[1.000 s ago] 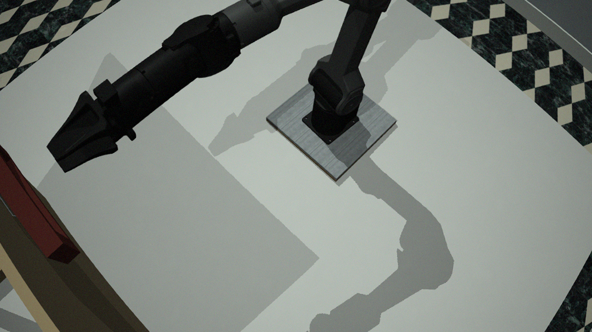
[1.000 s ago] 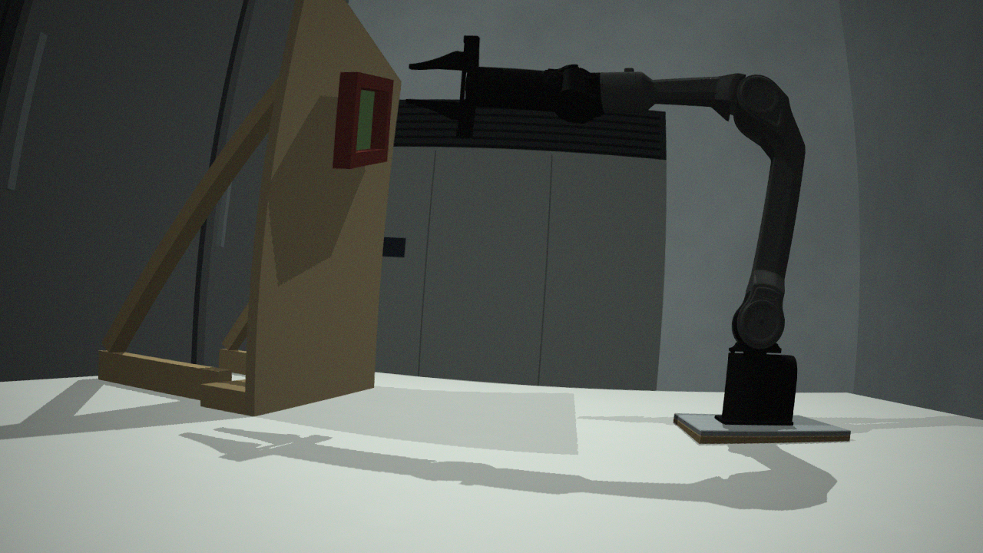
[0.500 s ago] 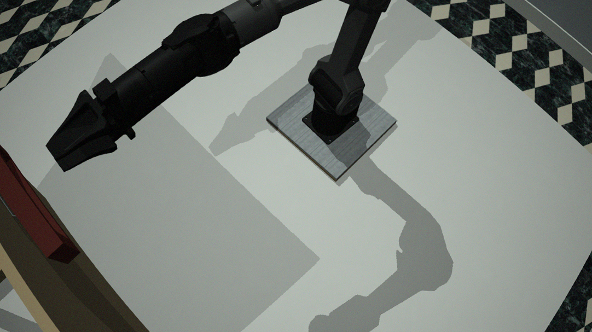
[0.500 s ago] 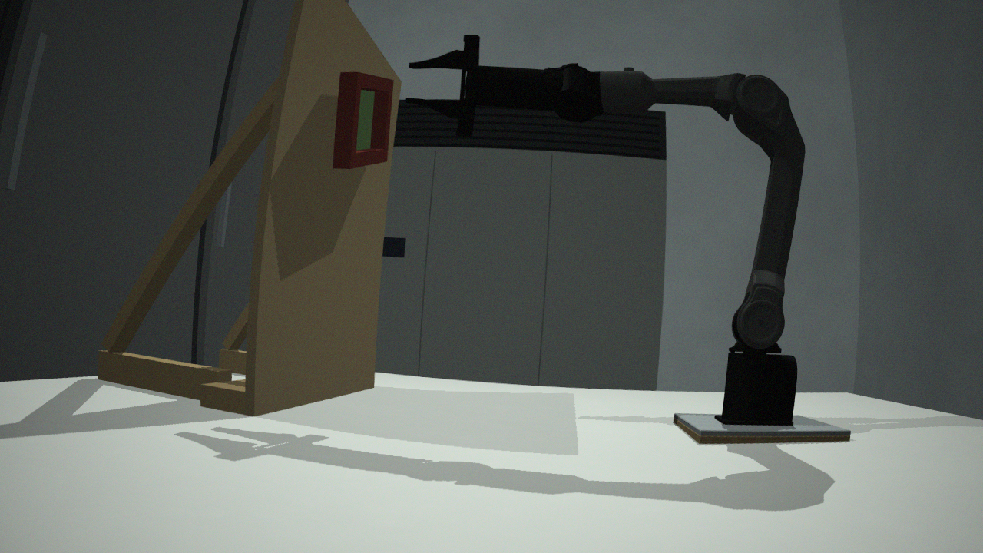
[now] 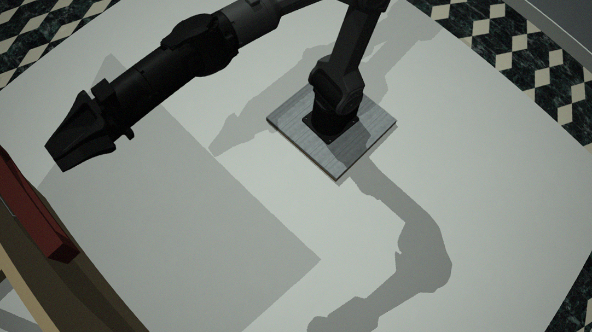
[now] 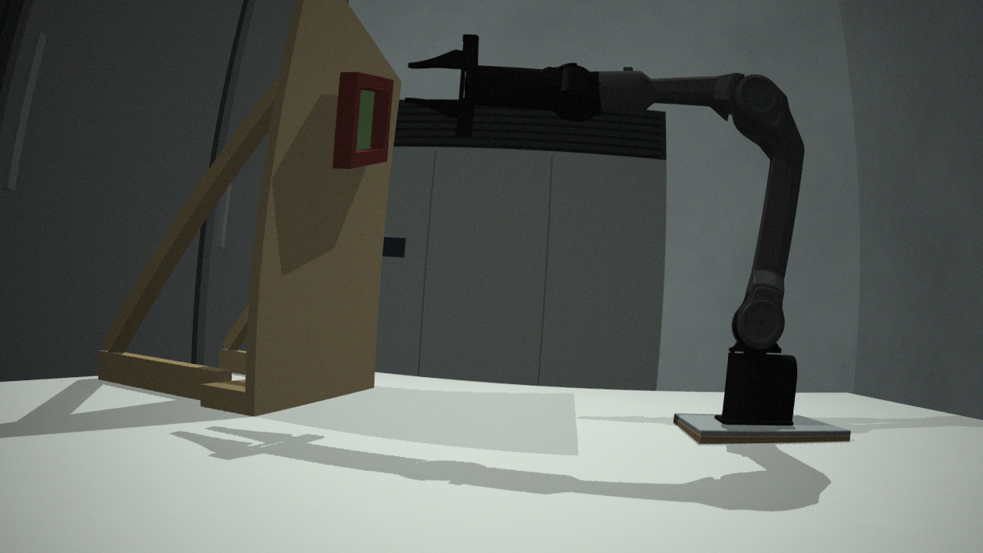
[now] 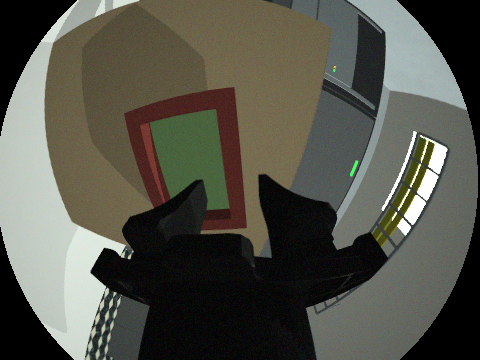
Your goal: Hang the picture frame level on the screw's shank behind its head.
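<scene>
The picture frame (image 6: 362, 120) is dark red with a green panel. It sits flat against the upper part of the upright wooden board (image 6: 316, 240). It also shows from above in the top view (image 5: 15, 189) and ahead of the fingers in the wrist view (image 7: 190, 156). A thin metal piece (image 5: 0, 196) shows at the frame's back edge. The screw itself is hidden. My gripper (image 6: 412, 84) is partly open and empty. It points at the frame's top edge with a small gap to it, as the top view (image 5: 55, 156) and the wrist view (image 7: 230, 183) also show.
The board leans on wooden braces (image 6: 171, 220) at its back. The arm's base stands on a grey plate (image 5: 330, 131) mid-table. A grey cabinet (image 6: 522, 261) stands behind the table.
</scene>
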`<control>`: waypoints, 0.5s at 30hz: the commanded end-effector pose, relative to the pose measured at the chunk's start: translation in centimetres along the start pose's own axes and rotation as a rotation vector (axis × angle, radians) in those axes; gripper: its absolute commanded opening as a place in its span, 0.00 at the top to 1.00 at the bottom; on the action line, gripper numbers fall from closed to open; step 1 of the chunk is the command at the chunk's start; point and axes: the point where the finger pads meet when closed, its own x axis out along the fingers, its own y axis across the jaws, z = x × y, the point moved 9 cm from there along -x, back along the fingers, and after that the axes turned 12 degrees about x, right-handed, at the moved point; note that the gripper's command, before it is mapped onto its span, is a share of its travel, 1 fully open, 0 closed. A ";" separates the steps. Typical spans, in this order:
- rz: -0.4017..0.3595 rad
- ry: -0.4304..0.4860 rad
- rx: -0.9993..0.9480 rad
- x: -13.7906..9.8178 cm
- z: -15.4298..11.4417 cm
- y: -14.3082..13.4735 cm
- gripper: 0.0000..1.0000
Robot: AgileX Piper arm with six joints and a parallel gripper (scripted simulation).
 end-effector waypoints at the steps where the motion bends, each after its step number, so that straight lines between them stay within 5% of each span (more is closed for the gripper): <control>1: -0.001 0.001 0.000 0.1 0.0 -0.1 0.37; 15: -0.001 0.001 0.000 1.6 0.0 0.0 0.37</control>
